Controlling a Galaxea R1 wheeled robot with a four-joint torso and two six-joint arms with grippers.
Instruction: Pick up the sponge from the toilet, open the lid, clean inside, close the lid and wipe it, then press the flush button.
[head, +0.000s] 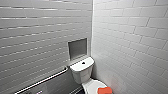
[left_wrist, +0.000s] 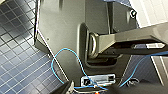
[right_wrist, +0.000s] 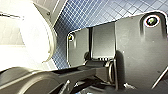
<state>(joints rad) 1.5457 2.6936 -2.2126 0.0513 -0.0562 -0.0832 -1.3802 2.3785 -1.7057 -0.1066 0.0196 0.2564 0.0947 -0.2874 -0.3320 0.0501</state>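
Observation:
The white toilet (head: 81, 72) stands in the corner of a white-tiled room, low in the head view. Its lid is down, and the bright orange sponge (head: 104, 90) lies on the lid at the picture's bottom edge. The small dark flush button (head: 83, 62) sits in the middle of the tank top. Both my grippers are open and hold nothing. The front of the bowl is cut off by the frame's edge.
A metal grab bar (head: 45, 80) slopes along the left wall beside the tank. A recessed niche (head: 77, 48) sits in the wall above the tank. Dark blue floor tiles (left_wrist: 17, 65) lie under the arms. A white rounded fixture (right_wrist: 30, 37) is close to the right wrist.

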